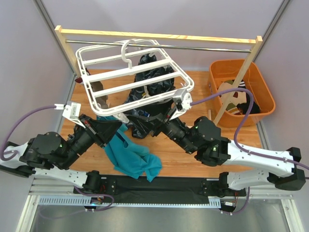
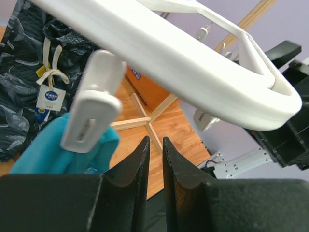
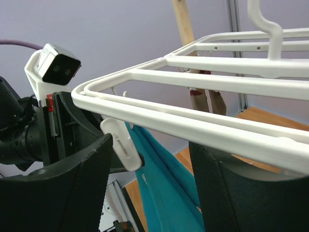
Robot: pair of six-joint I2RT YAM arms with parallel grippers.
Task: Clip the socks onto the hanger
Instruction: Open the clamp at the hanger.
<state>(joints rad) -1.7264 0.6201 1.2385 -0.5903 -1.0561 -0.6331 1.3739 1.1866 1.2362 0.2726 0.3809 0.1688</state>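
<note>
Left gripper (image 2: 155, 144): left wrist view; jaws nearly together, a thin slit between them with nothing seen in it; clenched or released cannot be told; sits below the hanger (image 2: 193, 72).
Hanger: white bar crossing overhead, rounded corner at right.
Clip (image 2: 94, 108): white, dangling tilted under the hanger bar.
Teal sock (image 2: 53, 157): below the hanger, behind the clip; whether the clip bites it cannot be told.
Patterned cloth (image 2: 19, 72): dark, tagged, hanging at left below the hanger.
Right gripper (image 3: 150, 159): right wrist view; released, jaws wide apart just under the hanger's near rail, clip and teal sock showing between them.
Striped sock (image 3: 212, 101): beige with a red band, hanging under the hanger's far side.
Wooden rack (image 1: 159, 35): top view; its metal rail (image 1: 207, 48) carries the hanger's hook.
Teal sock, top view: upper end up at the hanger's near edge, remainder hanging in the air below.
Orange bin (image 1: 264, 99): right of the hanger, more socks (image 1: 237, 104) inside.
</note>
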